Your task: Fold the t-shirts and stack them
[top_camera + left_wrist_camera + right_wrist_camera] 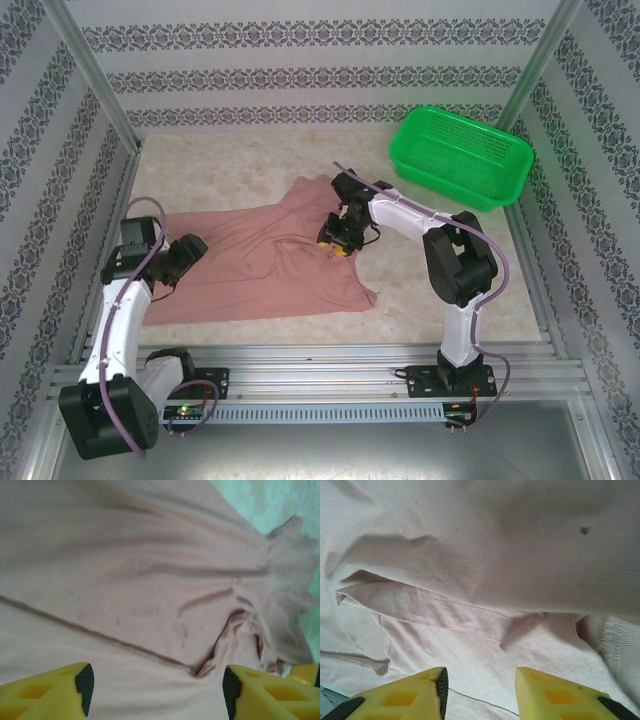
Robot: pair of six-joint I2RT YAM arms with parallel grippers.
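Note:
A dusty salmon-pink t-shirt lies spread and rumpled across the middle of the table. My left gripper hovers well above its left edge. In the left wrist view its yellow fingers stand wide apart, open, with flat cloth and a raised fold beneath them. My right gripper sits over the shirt's upper right part, near a bunched ridge. In the right wrist view that gripper is open, and the hemmed cloth lies below the gap, not pinched.
A green plastic mesh basket stands at the back right corner of the beige table. Patterned walls and metal posts enclose the left, back and right sides. The arms' base rail runs along the near edge.

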